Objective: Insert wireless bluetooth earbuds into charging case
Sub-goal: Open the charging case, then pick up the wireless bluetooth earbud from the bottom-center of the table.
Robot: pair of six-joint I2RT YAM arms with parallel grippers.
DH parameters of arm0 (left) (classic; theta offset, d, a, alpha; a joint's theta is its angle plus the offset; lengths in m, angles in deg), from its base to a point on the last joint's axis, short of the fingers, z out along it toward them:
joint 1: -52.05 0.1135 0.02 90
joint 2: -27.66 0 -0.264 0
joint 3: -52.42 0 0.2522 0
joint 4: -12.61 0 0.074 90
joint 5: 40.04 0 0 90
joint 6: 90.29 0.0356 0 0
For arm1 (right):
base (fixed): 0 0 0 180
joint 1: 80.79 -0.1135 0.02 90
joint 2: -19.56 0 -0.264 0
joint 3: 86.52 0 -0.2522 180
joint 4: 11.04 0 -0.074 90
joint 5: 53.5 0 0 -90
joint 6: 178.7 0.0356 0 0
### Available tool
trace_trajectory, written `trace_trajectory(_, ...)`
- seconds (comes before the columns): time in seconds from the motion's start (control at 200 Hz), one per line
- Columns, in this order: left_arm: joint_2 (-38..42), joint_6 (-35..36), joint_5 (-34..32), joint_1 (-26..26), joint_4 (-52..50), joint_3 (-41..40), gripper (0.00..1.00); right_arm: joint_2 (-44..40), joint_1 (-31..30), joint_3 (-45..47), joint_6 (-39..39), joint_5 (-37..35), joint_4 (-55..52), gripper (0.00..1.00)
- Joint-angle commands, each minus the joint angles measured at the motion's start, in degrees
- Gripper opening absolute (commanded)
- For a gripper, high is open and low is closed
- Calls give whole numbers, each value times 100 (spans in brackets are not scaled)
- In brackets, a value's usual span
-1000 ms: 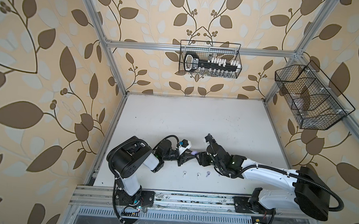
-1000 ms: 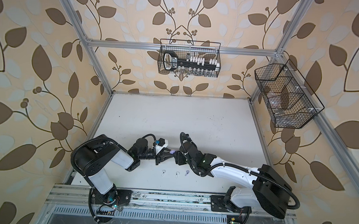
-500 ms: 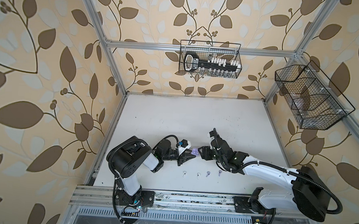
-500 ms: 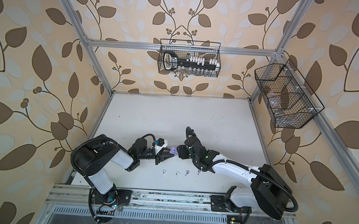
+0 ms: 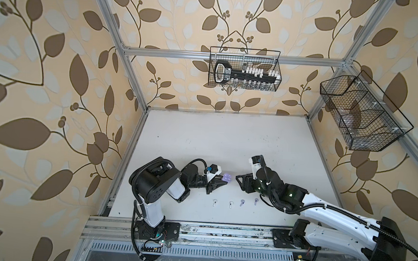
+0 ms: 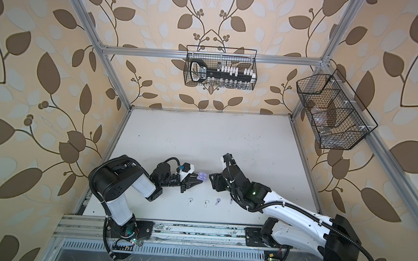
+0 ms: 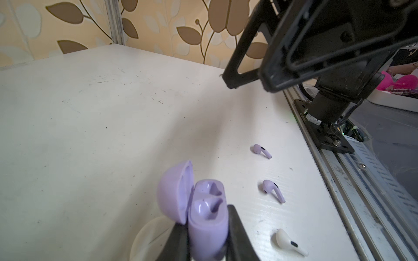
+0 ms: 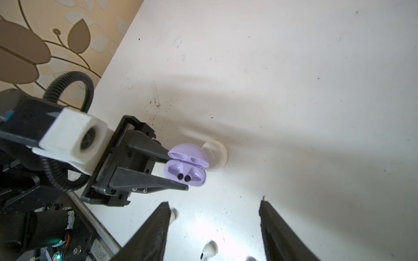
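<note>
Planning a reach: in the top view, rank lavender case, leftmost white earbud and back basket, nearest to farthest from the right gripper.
1. Lavender case, just left of the right gripper.
2. Leftmost white earbud, front row.
3. Back basket, on wall.

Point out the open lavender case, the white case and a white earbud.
lavender case (image 7: 207, 228): left wrist view, base's front wall.
white case (image 8: 216, 156): right wrist view, rounded shell.
white earbud (image 7: 285, 239): left wrist view, bulb end.

Bright even light, soft shadows across the table (image 8: 294, 90), wide-angle bending at edges.
</note>
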Motion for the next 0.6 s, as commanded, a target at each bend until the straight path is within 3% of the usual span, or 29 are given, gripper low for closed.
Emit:
trace_trajectory(0.0,3,126,76,-48,370,17,9,-256,-108,304,322,-461,-954,63)
trace_trajectory(0.22,56,451,111,-195,24,32,7,-133,-668,315,984,-1296,-1980,62)
trace_trajectory(0.595,31,955,189,-435,143,-170,8,222,-725,514,1376,-1361,-2183,54)
